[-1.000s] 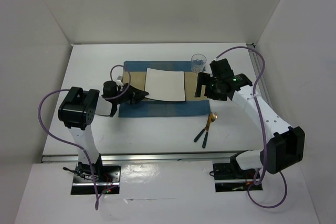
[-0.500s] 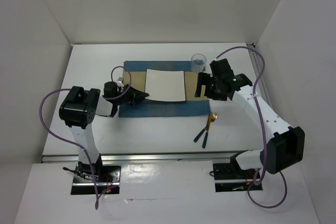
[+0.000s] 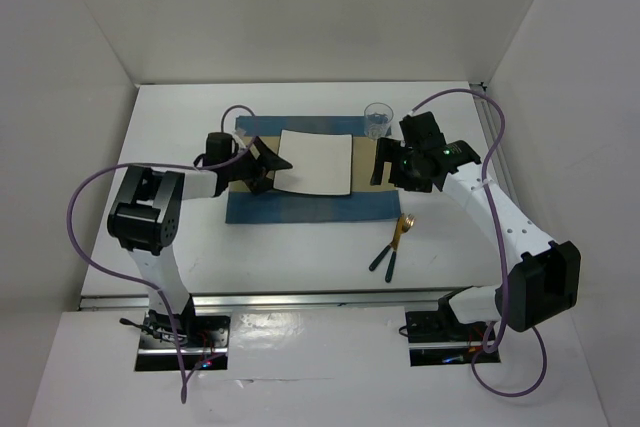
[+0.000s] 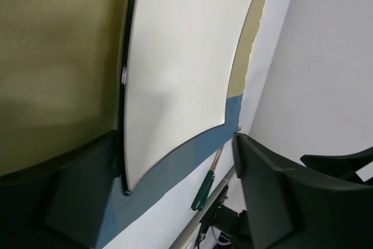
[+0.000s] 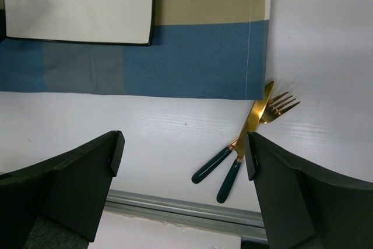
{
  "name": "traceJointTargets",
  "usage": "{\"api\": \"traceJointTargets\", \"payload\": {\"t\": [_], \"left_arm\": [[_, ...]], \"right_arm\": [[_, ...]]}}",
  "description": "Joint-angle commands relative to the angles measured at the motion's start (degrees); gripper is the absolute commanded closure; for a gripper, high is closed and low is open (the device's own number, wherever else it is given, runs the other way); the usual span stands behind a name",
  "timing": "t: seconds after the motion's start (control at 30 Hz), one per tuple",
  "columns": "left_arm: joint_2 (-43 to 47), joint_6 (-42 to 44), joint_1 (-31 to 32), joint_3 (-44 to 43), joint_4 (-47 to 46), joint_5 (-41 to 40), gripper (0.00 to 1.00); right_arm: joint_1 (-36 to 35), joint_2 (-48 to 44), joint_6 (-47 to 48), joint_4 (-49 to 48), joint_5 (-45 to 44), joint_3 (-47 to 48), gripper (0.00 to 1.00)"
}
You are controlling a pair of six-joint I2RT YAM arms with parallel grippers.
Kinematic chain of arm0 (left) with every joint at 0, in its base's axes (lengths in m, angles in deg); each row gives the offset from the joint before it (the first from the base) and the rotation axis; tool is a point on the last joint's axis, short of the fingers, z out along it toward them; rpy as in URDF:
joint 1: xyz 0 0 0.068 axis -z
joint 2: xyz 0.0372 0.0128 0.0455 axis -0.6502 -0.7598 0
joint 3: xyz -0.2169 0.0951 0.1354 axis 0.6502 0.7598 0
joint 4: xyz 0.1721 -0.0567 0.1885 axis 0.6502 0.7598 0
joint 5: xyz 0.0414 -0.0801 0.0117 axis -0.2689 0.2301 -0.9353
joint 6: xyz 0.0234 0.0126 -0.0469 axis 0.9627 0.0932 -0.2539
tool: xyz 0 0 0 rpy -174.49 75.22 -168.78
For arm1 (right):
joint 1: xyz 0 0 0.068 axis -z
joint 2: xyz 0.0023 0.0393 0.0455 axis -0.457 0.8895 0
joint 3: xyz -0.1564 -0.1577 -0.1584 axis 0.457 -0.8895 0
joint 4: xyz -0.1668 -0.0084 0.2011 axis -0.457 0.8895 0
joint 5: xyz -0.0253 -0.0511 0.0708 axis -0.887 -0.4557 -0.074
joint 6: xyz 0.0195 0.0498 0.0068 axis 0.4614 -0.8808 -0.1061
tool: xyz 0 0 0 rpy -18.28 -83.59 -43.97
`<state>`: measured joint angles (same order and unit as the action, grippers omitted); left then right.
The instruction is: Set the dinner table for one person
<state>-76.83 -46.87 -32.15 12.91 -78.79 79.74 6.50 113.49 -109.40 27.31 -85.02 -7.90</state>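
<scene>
White dinner table (image 3: 300,262) fills the overhead view; placemat (image 3: 300,207) at centre carries the plate (image 3: 315,160), glass (image 3: 377,119) by the mat's upper right corner, fork (image 5: 278,108) and knife (image 5: 256,115) crossed lower right off the mat, likely not yet laid. Left gripper (image 3: 266,163) lies low, jaws spread at the plate's left edge, probably to square it; right gripper (image 3: 383,165) hangs over the mat's right edge, jaws spread, empty.

bright, even, diffuse light fills all three views. the white surface (image 3: 300,247) reads matte, carrying only faint, soft shadows. the overhead view is sharp; the left wrist lens curves the plate (image 4: 180,56) edges, and the near jaws blur.
</scene>
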Motion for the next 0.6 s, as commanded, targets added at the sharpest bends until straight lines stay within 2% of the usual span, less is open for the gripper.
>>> {"api": "traceJointTargets", "payload": {"t": [0.0, 0.27, 0.57], "left_arm": [[2.2, 5.7, 0.6, -4.1, 7.1, -0.9, 0.06], [3.4, 12.4, 2.1, -9.3, 23.8, -7.9, 0.00], [8.4, 17.1, 2.7, -12.2, 33.8, -13.6, 0.00]], "right_arm": [[0.3, -0.1, -0.7, -1.1, -0.1, 0.9, 0.04], [0.3, -0.1, -6.4, 1.8, -0.6, -3.4, 0.04], [0.3, -2.8, -13.8, 2.4, 1.3, -14.3, 0.06]]}}
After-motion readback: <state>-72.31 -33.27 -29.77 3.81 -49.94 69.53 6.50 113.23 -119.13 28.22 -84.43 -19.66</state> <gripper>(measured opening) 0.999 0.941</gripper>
